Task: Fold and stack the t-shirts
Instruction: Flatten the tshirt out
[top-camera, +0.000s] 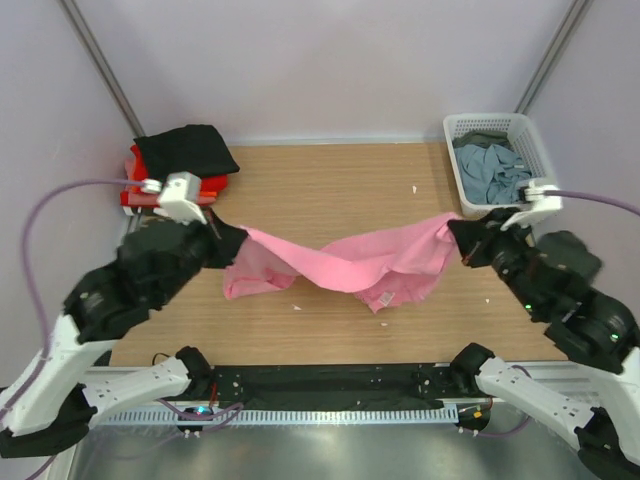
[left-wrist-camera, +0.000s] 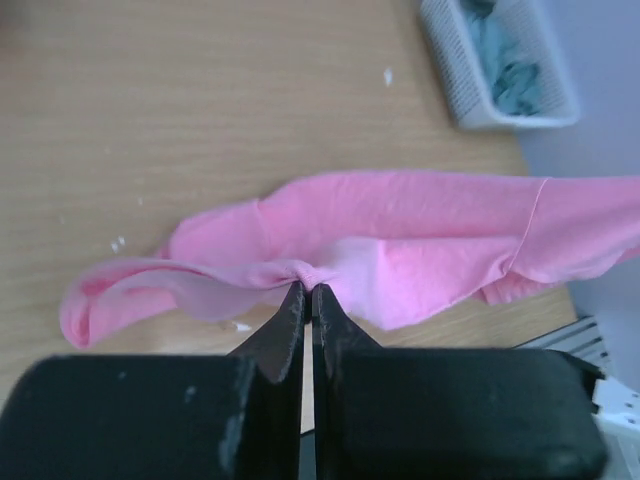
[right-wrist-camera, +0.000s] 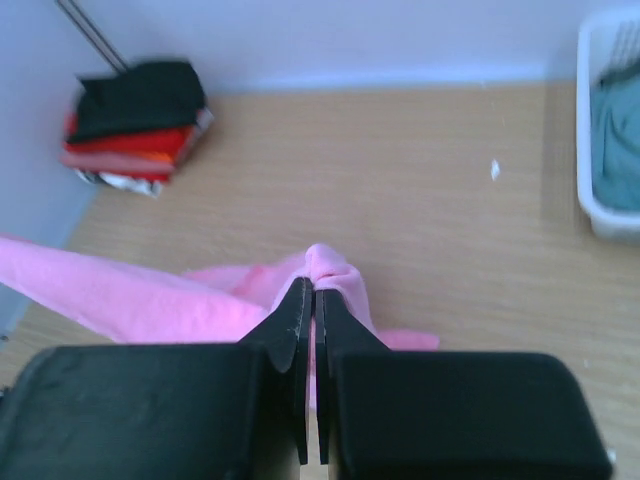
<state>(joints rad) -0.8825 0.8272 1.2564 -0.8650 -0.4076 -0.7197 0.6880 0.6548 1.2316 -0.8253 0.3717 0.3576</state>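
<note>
The bright pink t-shirt (top-camera: 345, 262) hangs stretched between my two grippers over the middle of the wooden table, its white neck tag (top-camera: 384, 299) at the lower edge. My left gripper (top-camera: 232, 243) is shut on the shirt's left end (left-wrist-camera: 308, 276). My right gripper (top-camera: 458, 236) is shut on its right end (right-wrist-camera: 325, 265). A stack of folded t-shirts with a black one (top-camera: 186, 150) on top of red and orange ones (top-camera: 210, 185) lies at the back left; it also shows in the right wrist view (right-wrist-camera: 135, 118). Grey-blue (top-camera: 492, 172) and dark olive shirts lie in the basket.
The white lattice basket (top-camera: 538, 146) stands at the back right corner, also in the left wrist view (left-wrist-camera: 452, 60). Small white scraps (top-camera: 415, 188) lie on the wooden table (top-camera: 330, 180). A black rail (top-camera: 330, 385) runs along the near edge.
</note>
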